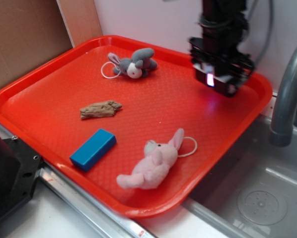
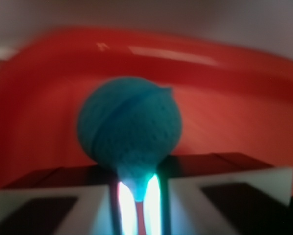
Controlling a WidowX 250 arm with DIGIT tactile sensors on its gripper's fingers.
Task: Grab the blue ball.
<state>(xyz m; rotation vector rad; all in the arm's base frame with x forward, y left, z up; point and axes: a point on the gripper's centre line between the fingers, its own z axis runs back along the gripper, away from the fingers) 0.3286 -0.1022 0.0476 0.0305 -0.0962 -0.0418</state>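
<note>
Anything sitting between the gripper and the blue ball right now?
Nothing. In the wrist view the blue ball sits directly at the gripper, its lower end between the fingers. In the exterior view the gripper hides it.

On the tray (image 1: pixel 49 94), the grey plush (image 1: pixel 134 63) lies at the back, the wood piece (image 1: pixel 100 109) near the middle, the block (image 1: pixel 93 148) in front of it, and the pink plush (image 1: pixel 153 162) front right. The ball (image 2: pixel 129 122) sits right before the tool (image 2: pixel 136 205), at the tray's back right corner. A sink (image 1: pixel 258 198) lies right of the tray.
</note>
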